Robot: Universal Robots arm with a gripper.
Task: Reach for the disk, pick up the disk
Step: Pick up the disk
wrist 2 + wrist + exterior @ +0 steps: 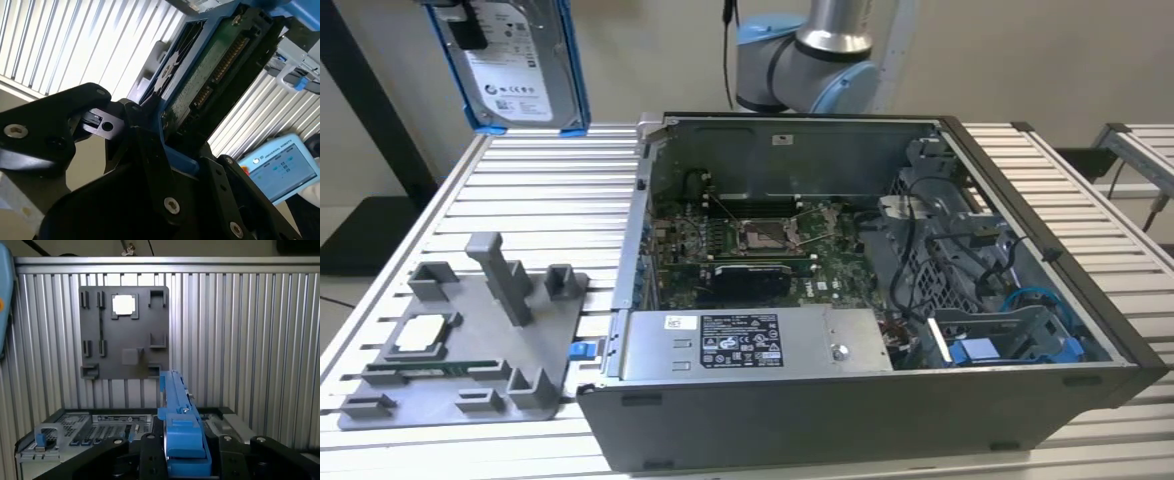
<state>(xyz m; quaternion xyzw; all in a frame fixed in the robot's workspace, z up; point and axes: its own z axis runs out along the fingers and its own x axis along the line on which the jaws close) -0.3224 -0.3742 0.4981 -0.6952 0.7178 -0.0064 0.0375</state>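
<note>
1. Nearest in the exterior view, at about eight o'clock, a grey fixture plate [540, 345] was laid on the slatted table [520, 190]. A small square silver chip [424, 335] was seated in one of its pockets.
2. Just beside the plate, at its three o'clock, an open computer case [854, 410] was stood on the table. A grey labelled box [747, 345] was set along its near wall, and a green motherboard [747, 240] was exposed deeper inside.
3. Farther back, at about eleven o'clock in the exterior view, the disk [520, 70] was held upright in the air, clear of the table and above its far corner. Its white label was turned toward the camera, and blue rails were seen along both long edges.
4. The end effector [186, 462] was closed on the disk. In the first wrist view the disk was seen edge-on, clamped between the black fingers [150, 455], with the fixture plate and the table lying beyond it.
5. In the second wrist view the green circuit-board face of the disk was shown, framed by a blue rail and gripped at one end by the black linkage.
6. Farthest back, at about twelve o'clock in the exterior view, the arm [821, 60] was seen behind the case.
</note>
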